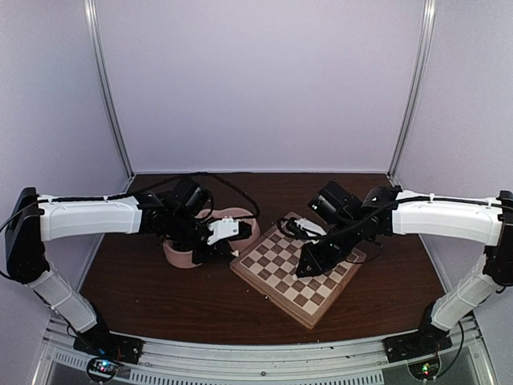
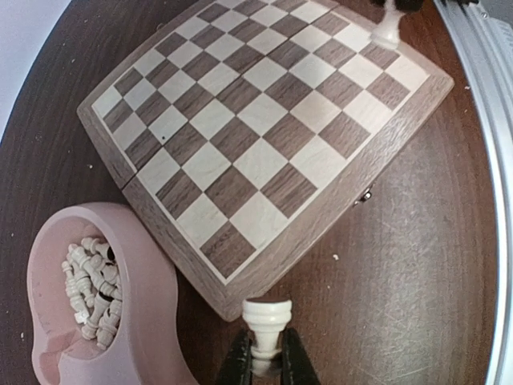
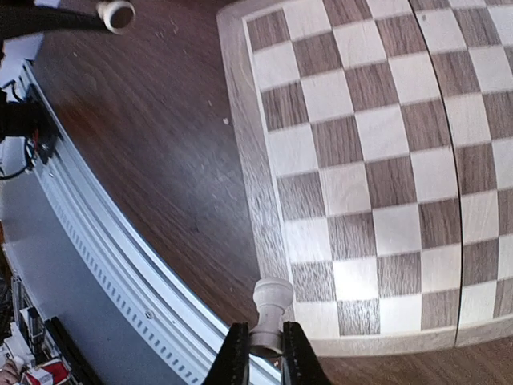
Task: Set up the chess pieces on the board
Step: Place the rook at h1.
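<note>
The left jaws are clamped on a cream-white chess piece [image 2: 267,319], held just off a corner of the board [image 2: 264,136], above the worktop [image 2: 417,265]. The right jaws are clamped on another cream-white piece [image 3: 271,309], held over the board's light rim. More white pieces [image 2: 92,289] are heaped in the pink dish [image 2: 156,297], set just beside the board.

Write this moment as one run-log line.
left gripper: shut on cream piece | right gripper: shut on second cream piece | board: visible squares bare
</note>
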